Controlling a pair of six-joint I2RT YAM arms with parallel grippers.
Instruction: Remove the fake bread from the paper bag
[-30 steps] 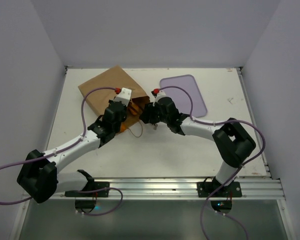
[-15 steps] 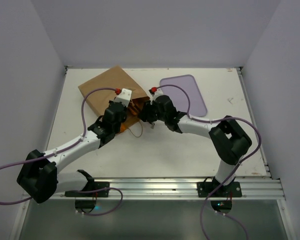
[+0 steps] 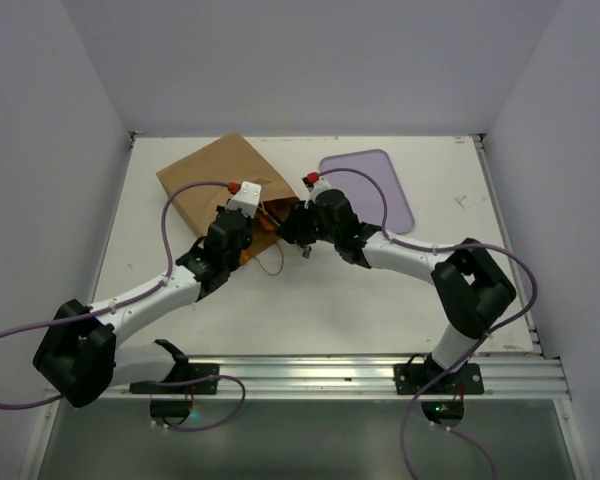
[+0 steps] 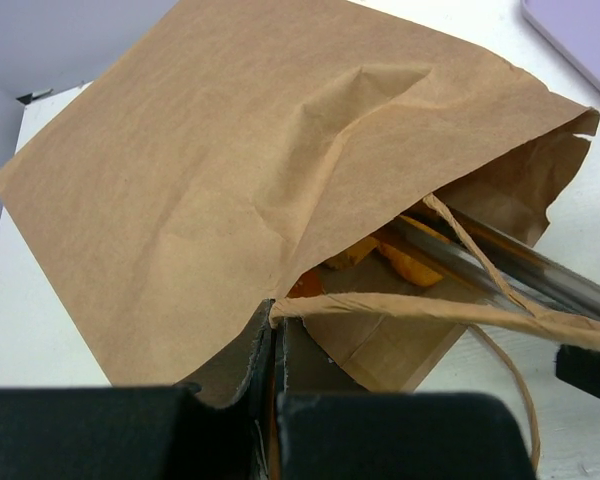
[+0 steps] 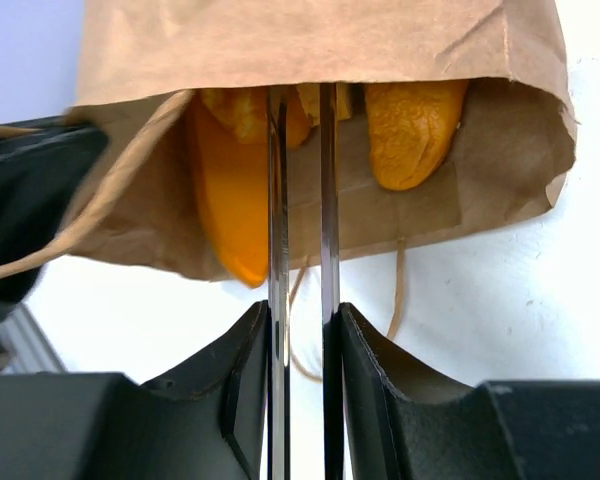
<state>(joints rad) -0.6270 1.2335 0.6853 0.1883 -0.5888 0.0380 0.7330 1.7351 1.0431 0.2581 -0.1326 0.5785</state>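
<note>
The brown paper bag lies on its side, mouth toward the arms. My left gripper is shut on the string handle at the upper side of the bag's mouth and holds it open, fingertips pinched together on the string. My right gripper is shut on thin metal tongs, squeezed nearly parallel, whose arms reach into the bag. Glossy orange fake bread lies inside; a long piece sticks out at the left, and another sits between the tong arms. Bread pieces also show in the left wrist view.
A flat lavender tray lies on the white table right of the bag, its corner visible from the left wrist. One of the bag's string handles trails on the table in front of the mouth. Walls close in the table on three sides.
My right gripper has squeezed the tongs from spread to nearly parallel, with their tips inside the bag. The left gripper has kept its hold on the bag's string handle.
</note>
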